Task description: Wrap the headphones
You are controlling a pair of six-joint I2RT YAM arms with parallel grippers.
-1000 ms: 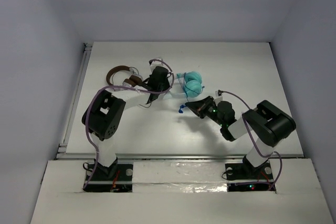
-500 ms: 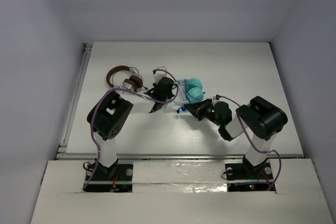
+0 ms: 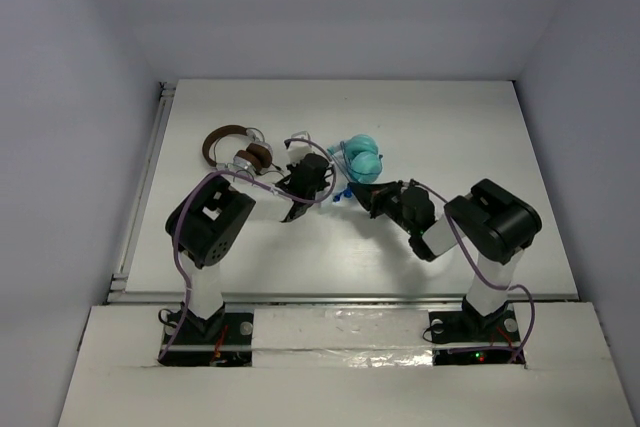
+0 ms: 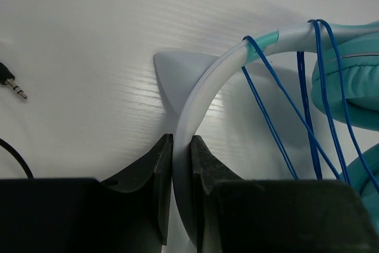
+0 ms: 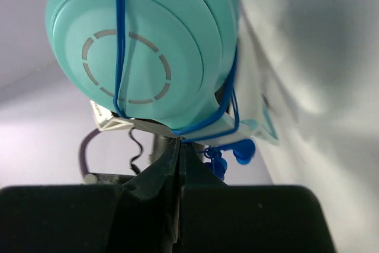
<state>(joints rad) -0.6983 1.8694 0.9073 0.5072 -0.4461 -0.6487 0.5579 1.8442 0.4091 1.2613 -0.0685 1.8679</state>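
Note:
The headphones (image 3: 362,159) have teal ear cups and lie at the table's middle. My left gripper (image 3: 312,175) is to their left, shut on the white headband (image 4: 207,81). In the left wrist view the headband runs between the closed fingers (image 4: 204,164), and strands of the thin blue cable (image 4: 269,119) cross it beside a teal ear cup (image 4: 349,87). My right gripper (image 3: 373,194) is just in front of the cups, shut on the blue cable (image 5: 118,39), which loops over a teal cup (image 5: 142,45). The blue earbuds hang beside the fingertips.
Brown-banded headphones (image 3: 232,145) lie to the left of my left gripper; their black cable's jack (image 4: 13,84) shows in the left wrist view. White walls stand at the table's back and sides. A rail (image 3: 150,167) runs along the left edge.
The headphones have shifted a little toward the back. My right gripper has moved up toward the cups with the cable. My left gripper came slightly nearer, still holding the headband.

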